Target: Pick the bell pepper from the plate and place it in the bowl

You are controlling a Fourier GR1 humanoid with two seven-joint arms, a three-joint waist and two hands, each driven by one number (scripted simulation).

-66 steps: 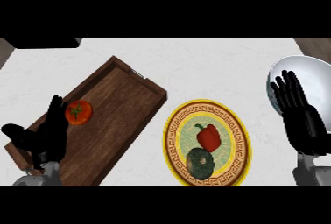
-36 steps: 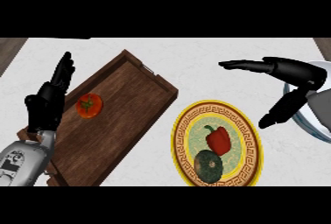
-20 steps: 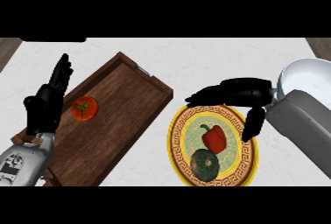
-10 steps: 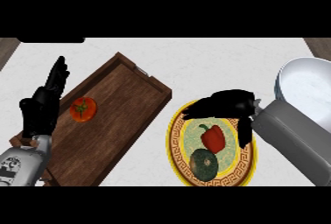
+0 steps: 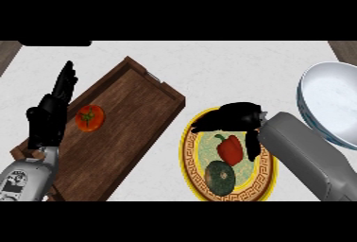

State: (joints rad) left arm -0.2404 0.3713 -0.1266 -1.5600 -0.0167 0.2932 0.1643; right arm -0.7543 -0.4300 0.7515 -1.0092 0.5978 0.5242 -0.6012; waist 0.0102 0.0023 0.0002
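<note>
Hovering above the plate (image 5: 190,156), my right hand (image 5: 241,116) was released, arched over the bell pepper (image 5: 230,150) lying at the plate's centre. Next, I judged, I must close on it and lift toward the bowl (image 5: 327,104) at two o'clock. A green vegetable (image 5: 219,176) crowded the pepper's six o'clock side, and the bowl's rim needed clearing.

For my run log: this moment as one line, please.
phase: pre-grasp | right robot hand: open over bell pepper | bell pepper: on plate, not lifted | bowl: right of plate | left robot hand: open, resting
</note>
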